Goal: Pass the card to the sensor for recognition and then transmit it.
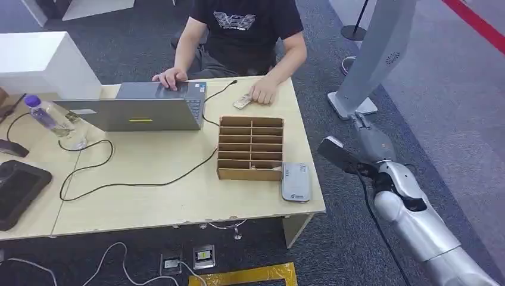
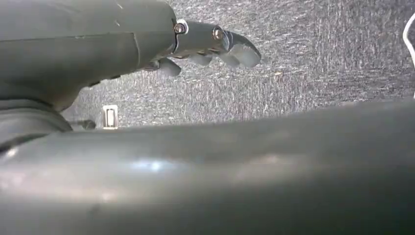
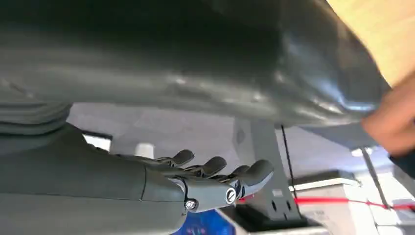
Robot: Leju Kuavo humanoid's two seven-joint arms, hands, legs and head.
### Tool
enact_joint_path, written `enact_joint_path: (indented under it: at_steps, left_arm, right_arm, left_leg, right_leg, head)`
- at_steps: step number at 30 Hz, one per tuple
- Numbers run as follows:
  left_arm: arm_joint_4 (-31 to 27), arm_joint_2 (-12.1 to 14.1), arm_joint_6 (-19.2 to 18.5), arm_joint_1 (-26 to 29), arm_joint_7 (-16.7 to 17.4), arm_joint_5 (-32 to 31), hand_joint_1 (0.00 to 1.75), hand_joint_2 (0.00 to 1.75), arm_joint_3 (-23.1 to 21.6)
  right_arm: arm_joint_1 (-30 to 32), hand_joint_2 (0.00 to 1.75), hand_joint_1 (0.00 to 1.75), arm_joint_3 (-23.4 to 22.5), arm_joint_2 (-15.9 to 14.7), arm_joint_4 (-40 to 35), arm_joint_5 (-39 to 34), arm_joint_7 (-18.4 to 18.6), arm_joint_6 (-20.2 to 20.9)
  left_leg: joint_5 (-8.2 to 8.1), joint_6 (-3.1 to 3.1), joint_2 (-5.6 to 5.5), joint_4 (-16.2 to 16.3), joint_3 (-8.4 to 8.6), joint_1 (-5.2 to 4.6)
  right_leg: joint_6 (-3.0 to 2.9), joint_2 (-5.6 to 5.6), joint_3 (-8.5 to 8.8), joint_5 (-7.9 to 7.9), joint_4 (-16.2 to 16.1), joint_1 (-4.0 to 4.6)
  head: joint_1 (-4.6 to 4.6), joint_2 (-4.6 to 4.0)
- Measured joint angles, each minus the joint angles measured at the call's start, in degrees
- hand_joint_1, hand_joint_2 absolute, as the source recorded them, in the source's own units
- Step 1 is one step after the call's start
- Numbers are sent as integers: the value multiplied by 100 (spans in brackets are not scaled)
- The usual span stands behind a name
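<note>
— How far along were we?

— Barely begun, I judged. In the head view my right hand [image 1: 356,156] hung off the table's edge, at about 2 o'clock from the flat grey rectangular sensor [image 1: 296,182]. The only likely card, a small pale flat piece [image 1: 242,101], lay on the light wooden table [image 1: 149,179] touching a person's hand [image 1: 263,92]. Its long axis ran about 2 to 8 o'clock; I couldn't tell which end led.

— Left wrist view?

— My left hand [image 2: 210,45] was over grey carpet, fingers lightly bent and empty.

— Right wrist view?

— Fingers [image 3: 215,166] were apart, gently bent, holding nothing. Pickup, scan and handover were all left to do.
</note>
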Motion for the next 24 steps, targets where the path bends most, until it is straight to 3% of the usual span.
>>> enact_joint_path:
  at_steps: [8,12,15,19,24]
  left_arm:
    - [-2,-2,15,-5,-81,-63,0,0,55]
    - [0,-2,59,-5,-98,-109,0,0,55]
    - [0,-4,116,-8,-101,-52,0,0,74]
    - [0,-4,153,-5,-98,-50,0,0,92]
    - [0,-4,168,-3,-37,-31,0,0,96]
  right_arm:
    - [505,175,0,7,-378,-1510,418,348,39]
    - [769,175,0,89,-426,-1922,1449,160,-506]
    - [956,175,0,282,-383,-1920,2275,2,-850]
    - [1203,175,0,562,-133,-1771,2422,90,-1117]
    - [1246,175,0,826,219,-1553,2476,158,-1055]
  left_leg:
    - [-1,-3,10,-1,11,2]
    - [-2,-4,9,-3,8,3]
    - [-3,-5,9,-4,9,3]
    - [-3,-5,8,-5,3,3]
    - [-3,-6,8,-5,4,6]
  right_leg:
    - [0,20,5,0,2,2]
    - [-1,19,5,-1,2,2]
    - [-2,18,7,-2,2,2]
    - [-2,18,4,-2,3,2]
    - [-2,17,4,-2,4,5]
  head:
    - [-2,0]
    - [0,0]
    - [-2,0]
    - [-4,0]
    - [0,0]
